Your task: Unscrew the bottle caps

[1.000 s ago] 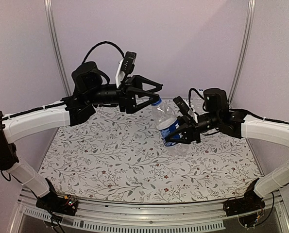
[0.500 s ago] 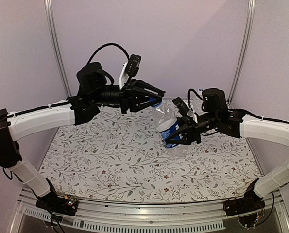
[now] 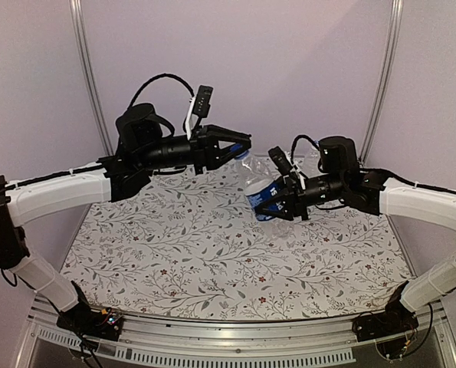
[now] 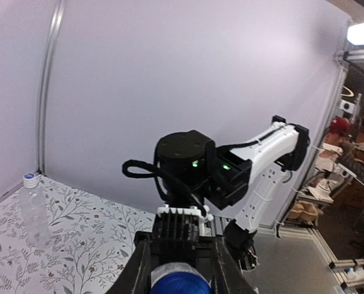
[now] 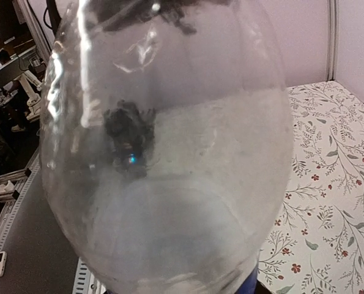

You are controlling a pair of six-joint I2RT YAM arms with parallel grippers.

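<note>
A clear bottle [image 3: 257, 186] with a blue label band hangs tilted above the table. My right gripper [image 3: 278, 202] is shut on its lower body. In the right wrist view the bottle [image 5: 169, 153] fills the frame and hides the fingers. My left gripper [image 3: 241, 148] is shut on its solid blue cap [image 3: 242, 156]. That cap [image 4: 182, 285] shows between the black fingers [image 4: 136, 269] at the bottom of the left wrist view. A plain bottle [image 4: 35, 211] with a whitish, blue-topped cap [image 4: 29, 179] stands upright near the back wall.
A floral cloth [image 3: 212, 253] covers the table. Metal posts [image 3: 86, 69] rise at the back corners before a plain wall. The right arm's black wrist and white link [image 4: 267, 165] face the left wrist camera. Shelving and clutter lie beyond the table's front edge.
My left gripper has gone from open around the blue cap to shut on it. The right arm has shifted the bottle slightly left and up.
</note>
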